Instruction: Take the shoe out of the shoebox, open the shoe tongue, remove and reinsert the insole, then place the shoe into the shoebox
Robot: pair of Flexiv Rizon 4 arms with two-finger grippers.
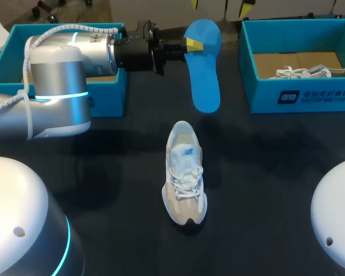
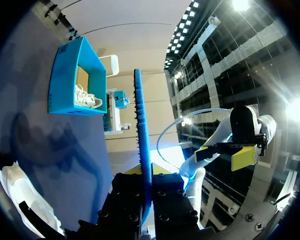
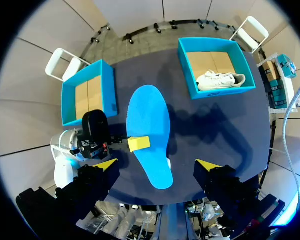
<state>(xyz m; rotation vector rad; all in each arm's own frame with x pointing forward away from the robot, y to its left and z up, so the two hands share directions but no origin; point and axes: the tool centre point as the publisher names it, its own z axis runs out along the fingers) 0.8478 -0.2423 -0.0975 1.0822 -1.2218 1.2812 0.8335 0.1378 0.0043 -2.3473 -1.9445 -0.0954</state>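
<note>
Closest to me, the shoe [image 1: 184, 172] sits in the middle of the table [image 1: 92, 155], toe near, mouth up so the insole can slide back in. Past it, my left pincer [image 1: 190, 45] pinches the blue insole [image 1: 206, 75] by one side edge, up in the air (well off the shoe). My right pincer [image 3: 157, 165] hangs high, wide open, holding nothing. Bare table lies all around the shoe. At the far corners sit the empty left shoebox [image 1: 109, 86] and the right shoebox [image 1: 299, 95], which has another shoe [image 1: 302, 72] in it.

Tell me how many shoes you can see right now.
2. One shoe stands on the table; the other shoe lies in the right shoebox. The left shoebox looks empty from the right wrist view.
</note>
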